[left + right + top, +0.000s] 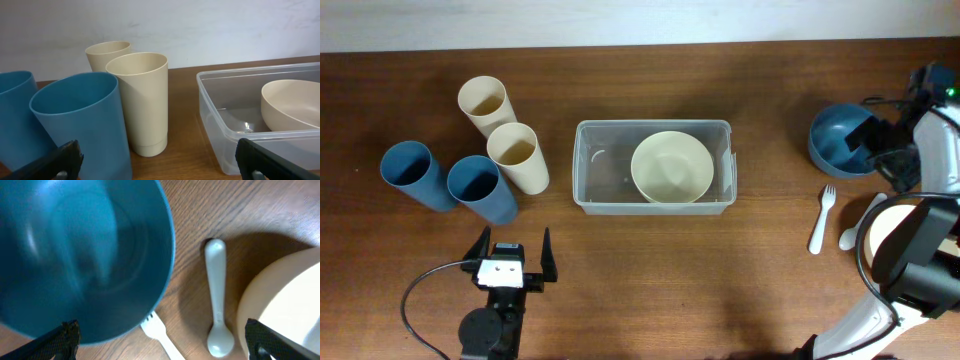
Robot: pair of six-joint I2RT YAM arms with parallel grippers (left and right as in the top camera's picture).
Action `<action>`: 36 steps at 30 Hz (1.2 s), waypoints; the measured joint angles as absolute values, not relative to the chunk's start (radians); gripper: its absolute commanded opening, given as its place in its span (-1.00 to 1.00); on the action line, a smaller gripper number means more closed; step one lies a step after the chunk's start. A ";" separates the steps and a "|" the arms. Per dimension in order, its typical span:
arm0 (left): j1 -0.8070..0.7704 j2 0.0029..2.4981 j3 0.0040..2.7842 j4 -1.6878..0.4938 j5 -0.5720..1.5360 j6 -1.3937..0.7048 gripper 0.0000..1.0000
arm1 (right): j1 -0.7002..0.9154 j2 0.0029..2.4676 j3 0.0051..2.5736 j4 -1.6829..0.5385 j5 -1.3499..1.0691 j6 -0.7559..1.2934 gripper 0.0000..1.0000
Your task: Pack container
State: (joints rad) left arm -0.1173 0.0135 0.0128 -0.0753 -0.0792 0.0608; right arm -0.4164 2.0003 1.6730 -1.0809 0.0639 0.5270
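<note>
Clear rectangular plastic container (653, 125), frame centre, held a round cream bowl (671, 167); left gripper (513, 248) and right gripper (162, 342) stood wide apart, empty.

Bare tabletop (620, 270) between left claw (513, 240) and container (650, 125); four cups (517, 157) close on its left.

Cream bowl (290, 107) in container (216, 102); cream cups (142, 100), blue cups (82, 122) beside

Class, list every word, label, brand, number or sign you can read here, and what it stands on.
No text can be read in any view. The container, the cream bowl in it, the cream cups, the blue cups, the blue bowl, the fork and the spoon show no markings.
</note>
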 measured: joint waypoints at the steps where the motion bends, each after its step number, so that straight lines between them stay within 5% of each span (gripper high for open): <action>1: -0.117 0.014 0.013 -0.075 -0.079 0.061 0.99 | -0.416 2.000 1.656 -1.056 0.064 0.527 1.00; 20: -0.117 0.014 0.013 -0.075 -0.079 0.061 0.99 | -0.416 2.000 1.427 -0.758 0.001 0.518 0.91; 36: -0.117 0.014 0.013 -0.075 -0.079 0.061 0.99 | -0.432 1.991 1.745 -1.168 -0.027 0.477 0.98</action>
